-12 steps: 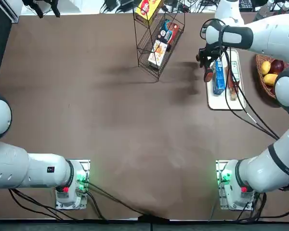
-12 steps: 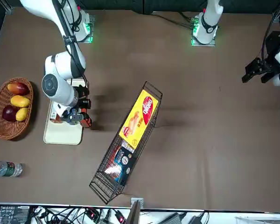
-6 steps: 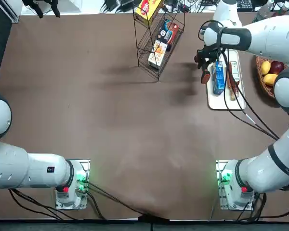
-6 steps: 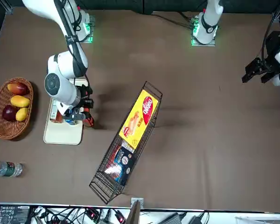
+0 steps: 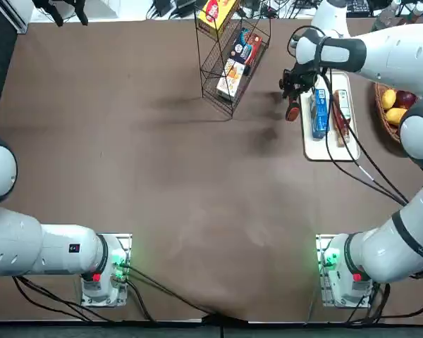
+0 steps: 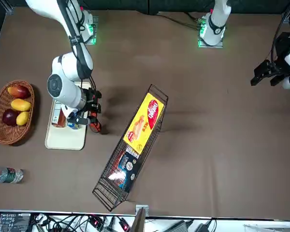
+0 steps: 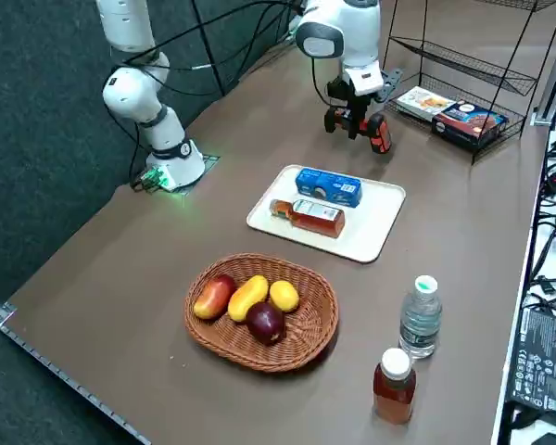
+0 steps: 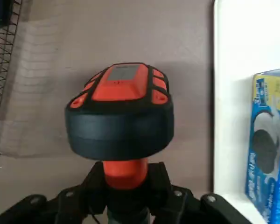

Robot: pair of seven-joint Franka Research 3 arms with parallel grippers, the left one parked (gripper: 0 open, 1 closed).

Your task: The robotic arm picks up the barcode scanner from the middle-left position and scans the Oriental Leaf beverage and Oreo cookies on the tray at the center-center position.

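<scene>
So the right arm point(image 5: 381, 56) is reaching out over the table w/ the barcode scanner point(image 8: 121, 112) in its right gripper point(image 8: 127, 186). Fingers are closing on the orange part of the scanner's handle, one on each side, w/ the black head sticking out past them. In the top view it's all hanging just left of the white tray point(image 7: 389, 199), over bare tabletop, not over the tray itself.

On the tray the blue Oreo pack point(image 7: 329, 186) is lying nearest the scanner, & the Oriental Leaf bottle point(image 7: 315, 217) is lying on its side next to the pack, white label showing. The two are resting roughly parallel.

Other stuff FYI: wicker basket point(image 7: 301, 341) is sitting on the other side of the tray w/ fruit point(image 7: 247, 297) in it. Clear bottle point(image 7: 421, 320) & a second reddish-brown bottle point(image 7: 394, 389) are standing upright near each other, apart from the tray. Wire rack point(image 6: 135, 150) is holding a yellow-and-red box point(image 6: 144, 122) plus some darker boxes point(image 6: 126, 166), on the scanner's other side from the tray.
</scene>
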